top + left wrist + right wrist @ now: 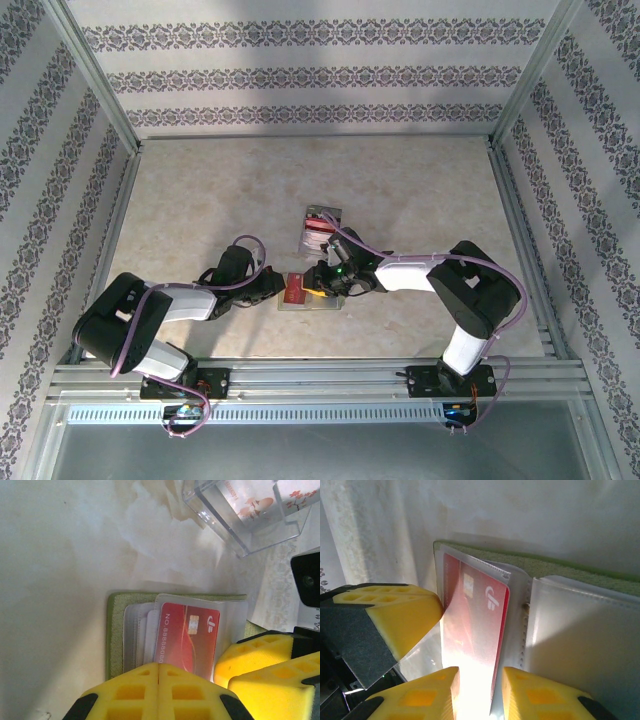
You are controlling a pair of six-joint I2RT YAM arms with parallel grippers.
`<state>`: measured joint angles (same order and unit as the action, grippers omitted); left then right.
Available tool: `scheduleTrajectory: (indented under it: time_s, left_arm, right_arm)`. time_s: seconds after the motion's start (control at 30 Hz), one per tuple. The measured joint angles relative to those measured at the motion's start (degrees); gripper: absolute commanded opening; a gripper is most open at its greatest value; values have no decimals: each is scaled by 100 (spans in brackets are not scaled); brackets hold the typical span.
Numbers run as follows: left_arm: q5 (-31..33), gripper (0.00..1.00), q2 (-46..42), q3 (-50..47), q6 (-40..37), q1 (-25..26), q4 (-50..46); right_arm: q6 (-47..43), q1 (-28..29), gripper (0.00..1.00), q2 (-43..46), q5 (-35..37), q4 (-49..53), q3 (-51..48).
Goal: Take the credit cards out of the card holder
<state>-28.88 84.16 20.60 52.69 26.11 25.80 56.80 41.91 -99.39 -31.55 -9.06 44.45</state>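
Yellow-padded left gripper [158, 667] seen fully closed at the near edge of the small olive-green bifold card holder [114, 630], red plastic credit card [475, 610] lodged in its clear pocket, near end flanked by right gripper [479, 680], clamping not discernible, clear plastic tray [215, 515] beyond.

Left claw [158, 669] closed; right claw [480, 682] narrowly parted.

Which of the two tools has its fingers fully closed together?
The left tool: its yellow fingers meet with no gap. The right tool shows a gap, with the red card in it.
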Motion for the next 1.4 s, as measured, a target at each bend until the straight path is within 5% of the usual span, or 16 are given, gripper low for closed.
scheduleTrajectory:
  time_s: [1.4]
  left_arm:
    - [170,0,-131,31,-175,0,-262]
  right_arm:
    - [358,24,20,-160,-107,-1145,-352]
